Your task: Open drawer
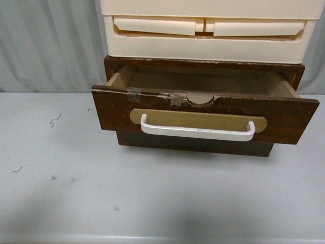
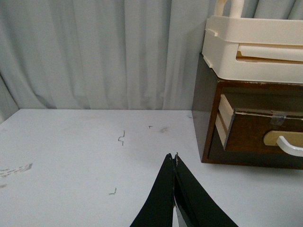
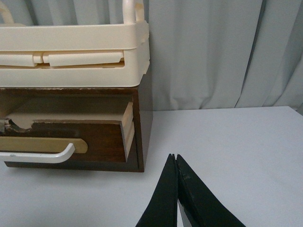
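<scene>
Item: the drawer (image 1: 203, 114), dark brown wood, white bar handle (image 1: 198, 131) on a tan oval plate (image 1: 198, 120), notch and tape scraps (image 1: 155, 96) on its top edge. Location: at the far edge of the surface (image 1: 101, 193), right of centre, in the dark cabinet (image 2: 208, 109) beneath the cream plastic drawers (image 1: 208, 30). Condition: we find it pulled well out, interior exposed and apparently empty; we judge the task essentially complete.

Item: left gripper (image 2: 175, 158). We record its jaws pressed together, holding nothing, over bare surface, well apart from the cabinet's left side.

Item: right gripper (image 3: 174, 158). Jaws likewise pressed together, empty, well apart from the cabinet's right side.

Neither arm shows in the front view.

Hazards, in our judgement:
- Further pulling could bring the drawer clear of its housing; the exposed side rails suggest little travel remains.
- The extended front overhangs; a passing arm could knock it askew or shut.
- The plastic drawers stacked above could shift if the cabinet is jolted.
</scene>
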Controlling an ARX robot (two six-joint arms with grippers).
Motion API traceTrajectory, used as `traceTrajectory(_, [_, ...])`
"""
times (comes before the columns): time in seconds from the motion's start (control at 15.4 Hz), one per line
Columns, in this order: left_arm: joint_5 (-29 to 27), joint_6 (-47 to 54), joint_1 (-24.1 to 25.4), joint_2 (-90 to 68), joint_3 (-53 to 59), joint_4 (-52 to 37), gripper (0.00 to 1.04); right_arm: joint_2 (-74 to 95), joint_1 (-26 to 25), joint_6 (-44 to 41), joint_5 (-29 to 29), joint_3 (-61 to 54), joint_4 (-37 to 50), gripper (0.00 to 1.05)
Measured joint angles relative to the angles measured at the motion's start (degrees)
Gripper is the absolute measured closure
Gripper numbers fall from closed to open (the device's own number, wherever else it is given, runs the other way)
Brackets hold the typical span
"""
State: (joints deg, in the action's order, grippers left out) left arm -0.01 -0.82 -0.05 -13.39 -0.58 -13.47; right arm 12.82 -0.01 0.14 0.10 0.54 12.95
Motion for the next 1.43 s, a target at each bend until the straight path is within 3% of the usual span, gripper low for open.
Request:
traceTrajectory(0.26, [0.0,0.0,0.0,3.4,0.0,3.5,1.03,-3.3,0.0,0.0,0.0,0.0,-3.5,1.03])
traceTrajectory(0.32, [0.0,0.0,0.0,5.9,-0.2,7.2,1.03,-8.0,0.0,0.0,-0.1,0.0,-11.0,1.03])
traceTrajectory(0.39, [0.0,0.0,0.0,11.1,0.0,14.3,1.03,-12.5,0.0,0.0,-0.1,0.0,-13.0,1.03])
traceTrajectory(0.71, [0.0,0.0,0.0,13.0,0.0,13.6,1.01,-12.6,0.0,0.0,-0.1,0.0,-13.2,1.03])
traceTrajectory(0.78, [0.0,0.0,0.0,13.0,0.0,13.7,0.77,-12.6,0.0,0.0,-0.1,0.0,-13.2,0.93])
traceTrajectory(0.91, [0.0,0.0,0.0,13.0,0.0,13.7,0.32,-12.6,0.0,0.0,-0.1,0.0,-13.2,0.45])
traceTrajectory(1.17, [0.0,0.0,0.0,13.0,0.0,13.7,0.06,-12.6,0.0,0.0,-0.1,0.0,-13.2,0.18])
traceTrajectory(1.3, [0.0,0.0,0.0,13.0,0.0,13.7,0.07,-12.6,0.0,0.0,-0.1,0.0,-13.2,0.07])
traceTrajectory(1.43, [0.0,0.0,0.0,13.0,0.0,13.7,0.07,-12.6,0.0,0.0,-0.1,0.0,-13.2,0.06])
